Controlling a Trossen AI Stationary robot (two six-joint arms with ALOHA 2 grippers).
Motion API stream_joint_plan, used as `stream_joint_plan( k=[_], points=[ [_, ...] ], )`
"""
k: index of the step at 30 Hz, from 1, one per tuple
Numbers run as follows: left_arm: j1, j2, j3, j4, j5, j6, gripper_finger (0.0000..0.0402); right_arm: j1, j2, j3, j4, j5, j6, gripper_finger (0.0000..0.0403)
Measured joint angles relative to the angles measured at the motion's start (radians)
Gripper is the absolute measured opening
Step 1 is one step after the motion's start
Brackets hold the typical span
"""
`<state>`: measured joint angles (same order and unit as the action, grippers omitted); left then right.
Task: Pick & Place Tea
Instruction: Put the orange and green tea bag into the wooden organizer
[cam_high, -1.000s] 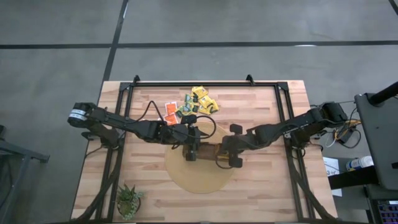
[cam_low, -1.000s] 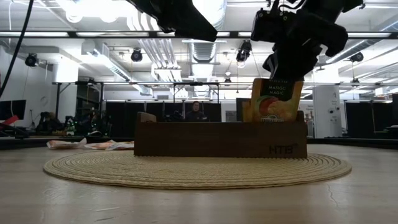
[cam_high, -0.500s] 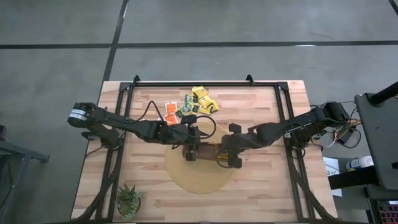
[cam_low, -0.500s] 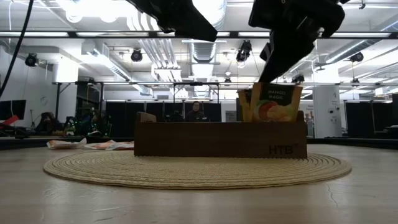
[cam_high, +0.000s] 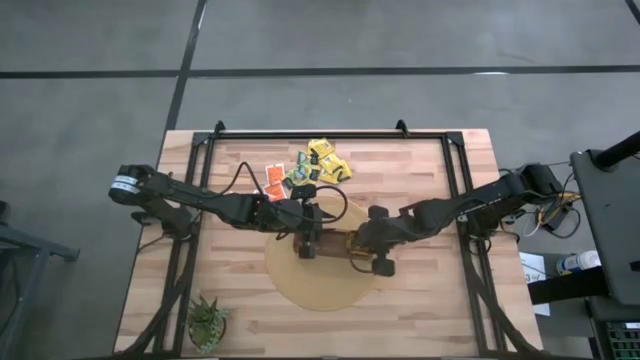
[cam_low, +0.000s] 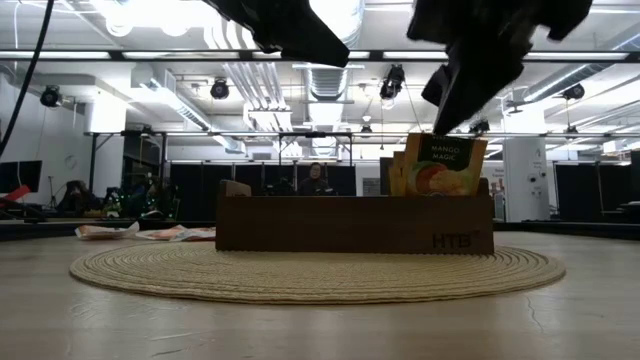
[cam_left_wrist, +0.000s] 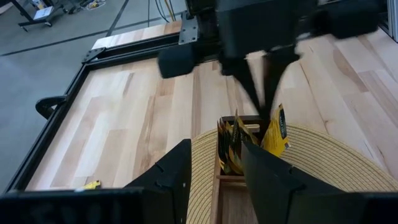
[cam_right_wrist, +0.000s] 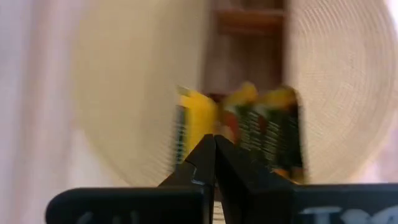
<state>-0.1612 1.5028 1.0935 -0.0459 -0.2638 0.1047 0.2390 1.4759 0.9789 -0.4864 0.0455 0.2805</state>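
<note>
A long brown box (cam_low: 330, 225) sits on a round woven mat (cam_low: 300, 272) at the table's middle. Several tea sachets stand upright in the box's right end (cam_low: 435, 165), the front one orange and yellow. My right gripper (cam_low: 440, 125) is shut and slants down just over their top edges. I cannot tell whether it touches them. In its wrist view the right gripper (cam_right_wrist: 214, 140) points at the same sachets (cam_right_wrist: 267, 130). My left gripper (cam_left_wrist: 216, 146) hangs open above the box's left end (cam_high: 308, 243), holding nothing. More tea sachets (cam_high: 310, 170) lie loose on the far side of the table.
A small green potted plant (cam_high: 207, 322) stands at the near left corner. A black frame rail (cam_high: 330, 135) runs along the table's far edge and down both sides. Bare wood lies to the right of and in front of the mat (cam_high: 315, 285).
My right gripper, shut all along, has tipped and risen a little from the top of the front sachet. That sachet has sunk slightly lower into the box and now leans a bit.
</note>
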Motion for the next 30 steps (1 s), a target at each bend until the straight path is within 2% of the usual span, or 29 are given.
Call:
stream_joint_plan(
  k=[8,11,22,30],
  points=[
    [0.000,0.000,0.000,0.000,0.000,0.000,0.0135,0.072,-0.004,0.005,0.067,-0.082,-0.059,0.0008],
    [0.000,0.000,0.000,0.000,0.000,0.000,0.0135,0.080,0.015,-0.002,0.066,-0.076,-0.069,0.0008],
    [0.000,0.000,0.000,0.000,0.000,0.000,0.0135,-0.030,0.070,-0.020,0.074,-0.041,-0.040,0.0008],
    [0.000,0.000,-0.001,0.000,0.000,0.000,0.0135,-0.041,0.125,-0.022,0.073,-0.052,-0.021,0.0008]
  ],
)
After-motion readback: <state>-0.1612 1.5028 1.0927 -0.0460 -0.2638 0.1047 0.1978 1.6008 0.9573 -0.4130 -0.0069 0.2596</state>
